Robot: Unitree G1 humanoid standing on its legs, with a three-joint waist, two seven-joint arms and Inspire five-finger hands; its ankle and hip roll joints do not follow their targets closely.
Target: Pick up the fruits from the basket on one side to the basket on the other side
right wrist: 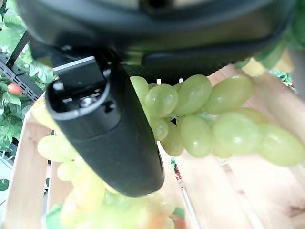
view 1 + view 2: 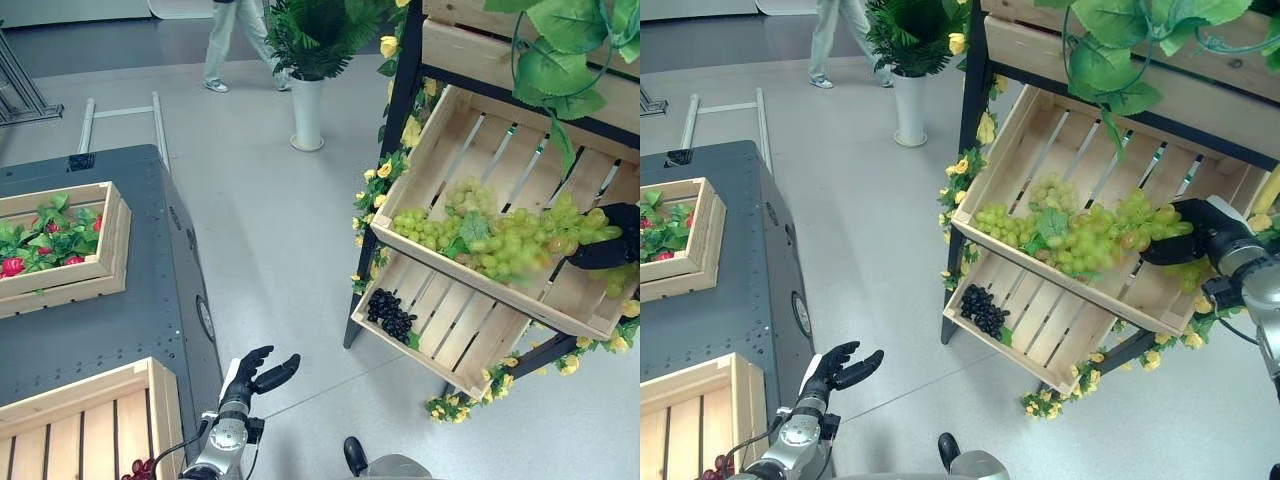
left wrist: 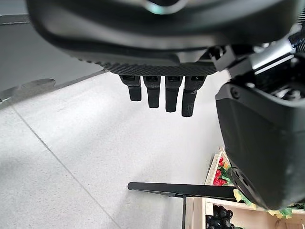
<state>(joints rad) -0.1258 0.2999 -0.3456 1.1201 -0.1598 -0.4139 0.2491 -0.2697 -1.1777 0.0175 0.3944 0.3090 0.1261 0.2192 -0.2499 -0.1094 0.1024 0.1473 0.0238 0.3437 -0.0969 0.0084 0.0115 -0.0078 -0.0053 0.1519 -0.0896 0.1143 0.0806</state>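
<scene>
Green grapes (image 2: 1080, 235) lie along the lower part of the tilted upper crate (image 2: 1040, 150) at right of the frame. Going left to right: the left hand (image 2: 835, 372) hangs at lower left, fingers relaxed and empty, beside the dark worktop (image 2: 740, 300); black grapes (image 2: 982, 310) lie in the lower crate (image 2: 1060, 340); the right hand (image 2: 1185, 240) is curled round a green bunch.

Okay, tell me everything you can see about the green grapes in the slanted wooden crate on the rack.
The pale green grape bunches lie heaped with a few green leaves across the lower edge of the slanted slatted wooden crate on the dark-framed rack. The grapes look smooth, oval and glossy. The right hand is closed on the bunch at its right end, thumb pressed against it.
</scene>
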